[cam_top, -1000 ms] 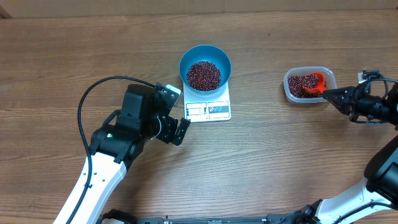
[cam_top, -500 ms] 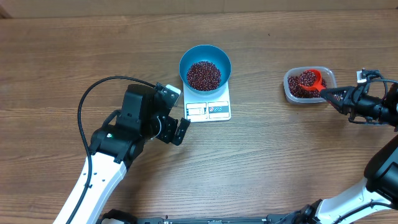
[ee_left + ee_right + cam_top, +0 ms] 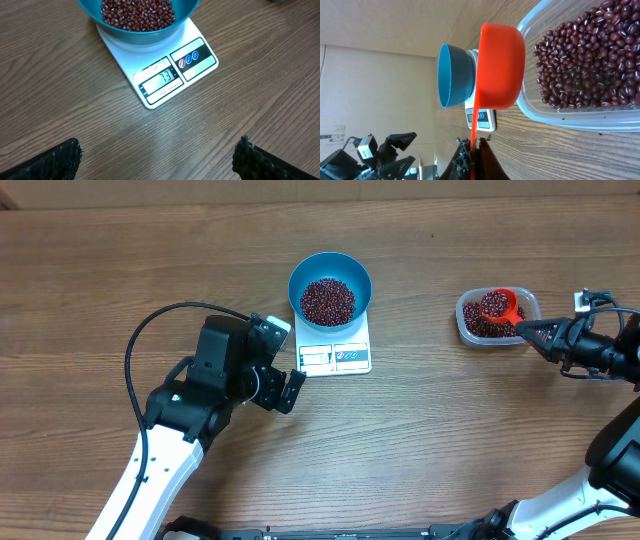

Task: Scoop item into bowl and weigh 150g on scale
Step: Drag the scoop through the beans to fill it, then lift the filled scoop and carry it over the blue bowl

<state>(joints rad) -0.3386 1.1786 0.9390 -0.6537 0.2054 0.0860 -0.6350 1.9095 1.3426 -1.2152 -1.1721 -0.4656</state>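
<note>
The beans [image 3: 328, 300] are heaped in the blue bowl [image 3: 294, 280], which stands on the far end of the scale [image 3: 335, 358]. More are held in a clear tub [image 3: 533, 302] well to the right of the scale, and a load is carried in the cup of a red scoop [image 3: 497, 306] over that tub. The scoop's thin handle is pinched between the right fingers [image 3: 530, 332], which are pressed together on it, so the scooped beans lie just beyond the fingertips, on the side toward the scale. The scoop's long axis is laid from those fingers toward the scale, cup end leading and cup mouth turned up.

The left fingers [image 3: 291, 391] are spread wide just left of the scale, apart from it, with only tabletop [image 3: 450, 440] between them. The scale's long axis runs from the bowl to the display edge, where 73 is shown.

Against the picture a second earlier, the cup is seen slightly nearer the scale and filled with beans; it was then dug in at the tub's right side with its red inside showing. Bowl, scale and left arm are unchanged.
</note>
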